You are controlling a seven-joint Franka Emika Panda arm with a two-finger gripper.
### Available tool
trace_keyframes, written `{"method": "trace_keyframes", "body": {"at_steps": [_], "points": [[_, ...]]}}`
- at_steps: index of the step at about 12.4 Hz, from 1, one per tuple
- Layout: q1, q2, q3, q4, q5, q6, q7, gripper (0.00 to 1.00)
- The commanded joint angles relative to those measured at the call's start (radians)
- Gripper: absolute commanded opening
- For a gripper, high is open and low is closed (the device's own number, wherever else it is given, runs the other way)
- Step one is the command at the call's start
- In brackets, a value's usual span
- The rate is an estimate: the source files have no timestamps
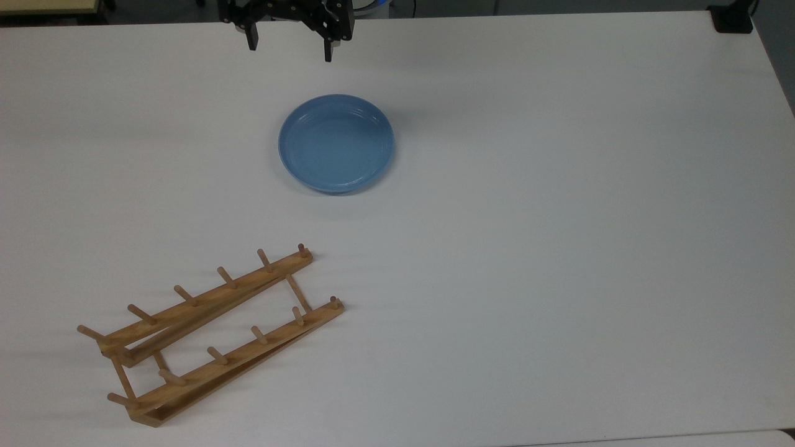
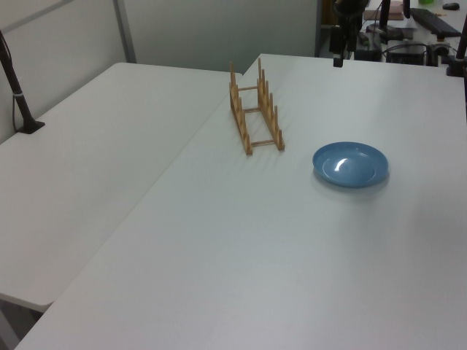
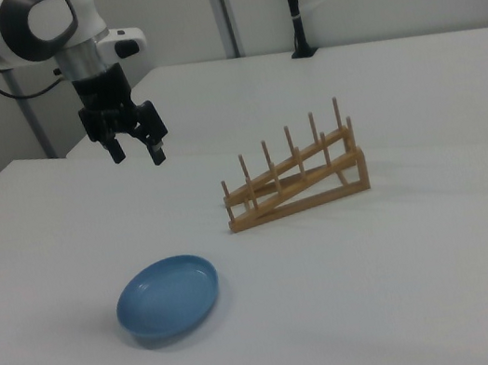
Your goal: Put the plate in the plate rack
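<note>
The plate (image 1: 336, 143) lay flat on the white bench (image 1: 559, 248), right side up, its light-blue glaze catching a small glare in the left view (image 2: 350, 164). Nothing touched it. In the right view it sat near the front of the bench (image 3: 168, 296), with bare surface all round.

Up above, the pincer (image 1: 289, 48) hung in the air with its two black fingers spread wide apart, released and holding nothing. In the top view it was at the upper edge, beyond the plate and a little to the top view's left of the plate's middle. In the right view the pincer (image 3: 134, 154) pointed down off the white arm (image 3: 18, 28), high over the bench and well clear of the plate below it.

The plate rack (image 1: 211, 335) stood well apart from the plate, toward the top view's lower left. It sat on the bench at a slant, two long wooden rails side by side, joined by thin crossbars, each with a row of upright pegs. No slot held anything. In the right view the plate rack (image 3: 296, 183) rose higher at its far end, to the right view's right of the plate. In the left view the plate rack (image 2: 255, 111) stood to the left view's left of the plate, near the seam where a second white bench (image 2: 95, 146) met the first.
</note>
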State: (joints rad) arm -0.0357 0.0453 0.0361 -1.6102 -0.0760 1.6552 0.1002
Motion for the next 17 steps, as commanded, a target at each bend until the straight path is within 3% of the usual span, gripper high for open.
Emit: {"method": "trace_keyframes", "body": {"at_steps": [1, 6, 9, 13, 14, 16, 17], "points": [[0.008, -0.027, -0.01, -0.028, -0.007, -0.005, 0.012, 1.0], [0.002, -0.016, -0.01, -0.033, -0.007, -0.003, -0.031, 1.0], [-0.036, 0.011, -0.01, -0.057, -0.011, 0.021, -0.185, 1.0], [-0.119, 0.037, -0.01, -0.241, -0.019, 0.23, -0.553, 1.0], [-0.128, 0.059, -0.01, -0.264, -0.04, 0.251, -0.627, 0.96], [-0.124, 0.129, -0.009, -0.298, -0.102, 0.296, -0.651, 0.72], [-0.121, 0.152, -0.007, -0.31, -0.12, 0.311, -0.651, 0.65]]}}
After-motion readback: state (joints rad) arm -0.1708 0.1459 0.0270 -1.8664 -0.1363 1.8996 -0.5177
